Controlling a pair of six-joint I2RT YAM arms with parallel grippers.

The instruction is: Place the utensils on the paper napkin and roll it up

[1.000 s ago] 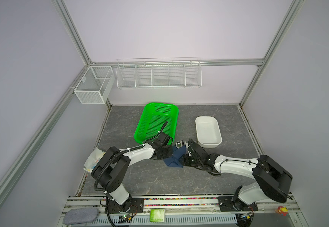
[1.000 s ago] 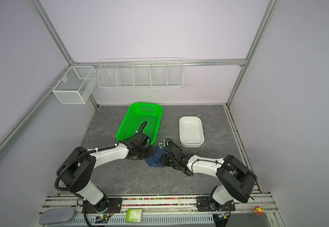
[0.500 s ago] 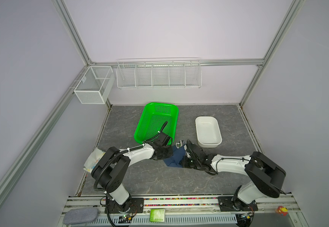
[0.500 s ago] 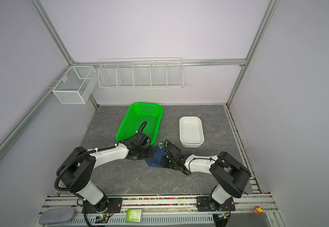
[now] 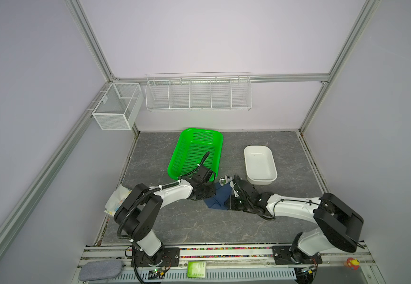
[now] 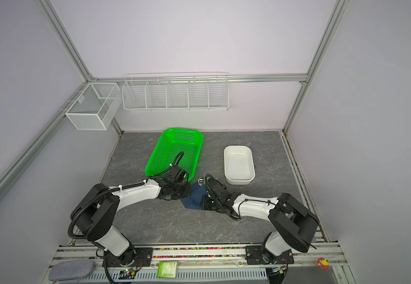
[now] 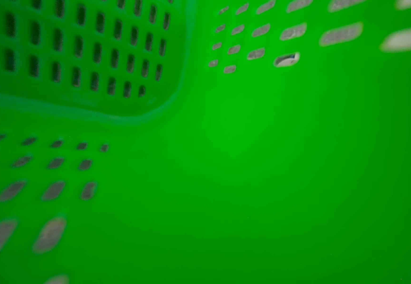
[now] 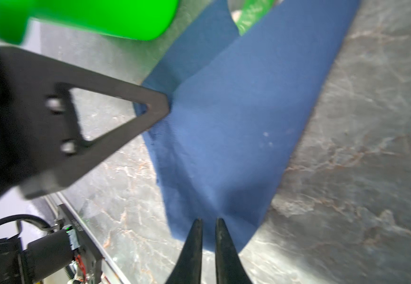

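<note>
- Napkin at centre in both top views: the thin dark navy blue paper napkin [image 5: 218,200] [image 6: 194,198], folded into a narrow band, lies on the grey marbled counter [image 5: 199,221] between the two arms. Its long axis slants from the front toward the gap between the green perforated plastic basket [image 5: 177,157] [image 6: 160,150] and the white tray. The tips of the shiny silver metal utensils [image 5: 225,180] [image 6: 201,180] poke out at the far end. The left jaws sit at its left flank and the right jaws at its right, both hidden under the wrists.
- Left wrist view: the basket's wall [image 7: 248,172] fills the lens, and neither napkin nor jaws show. The left jaws are fully closed; whether they hold anything cannot be told.
- Right wrist view: the band [image 8: 236,123] runs straight away from the right jaws. They are closed to a slit over its near end, with no ridge seen pinched between them. A black triangular finger [image 8: 150,108] of the left jaws touches its side edge. The right arm looks better placed, being in line with the long axis.
</note>
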